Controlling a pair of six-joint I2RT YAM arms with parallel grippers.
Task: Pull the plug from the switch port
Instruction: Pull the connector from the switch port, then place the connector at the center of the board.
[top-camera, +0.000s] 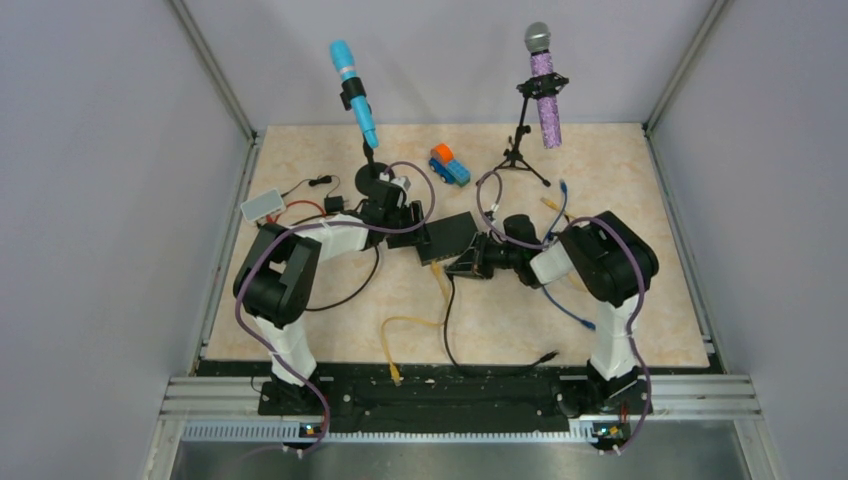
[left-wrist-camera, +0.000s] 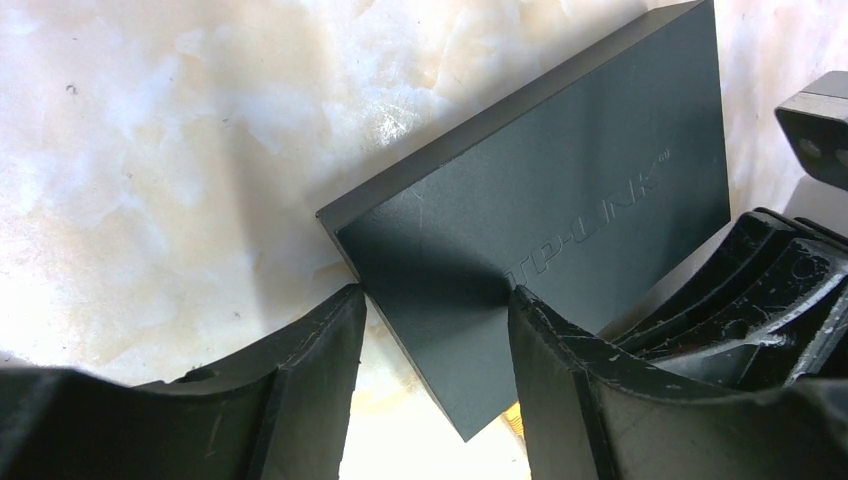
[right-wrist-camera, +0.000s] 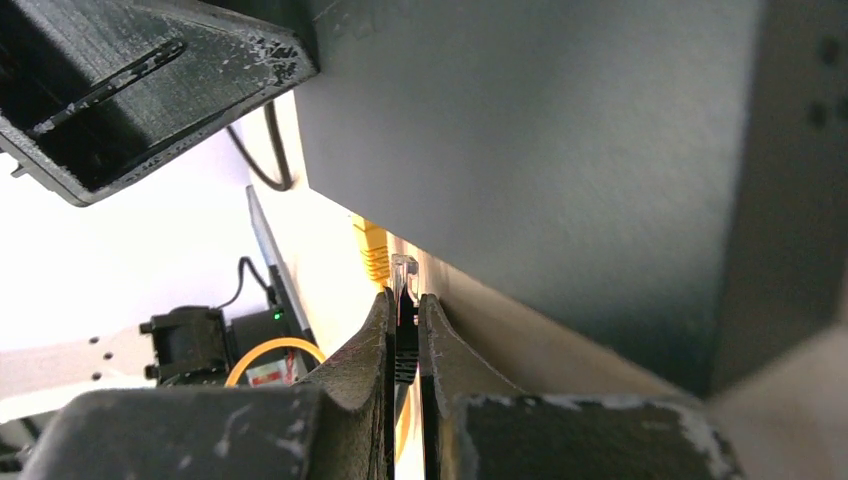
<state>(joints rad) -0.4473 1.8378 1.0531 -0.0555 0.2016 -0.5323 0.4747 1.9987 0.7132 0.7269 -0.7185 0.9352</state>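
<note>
Marbled table (top-camera: 300, 150) bears the switch (left-wrist-camera: 560, 230); spread left gripper (left-wrist-camera: 435, 320) straddles its corner; right gripper (right-wrist-camera: 405, 302) pinches the plug (right-wrist-camera: 403, 270), port hidden.

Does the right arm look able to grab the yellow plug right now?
Probably not: its gripper is shut on a black plug, though the yellow plug sits just beyond it.

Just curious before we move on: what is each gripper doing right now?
Left gripper: open, over the black switch box's corner.
Right gripper: closed on the black plug.
</note>
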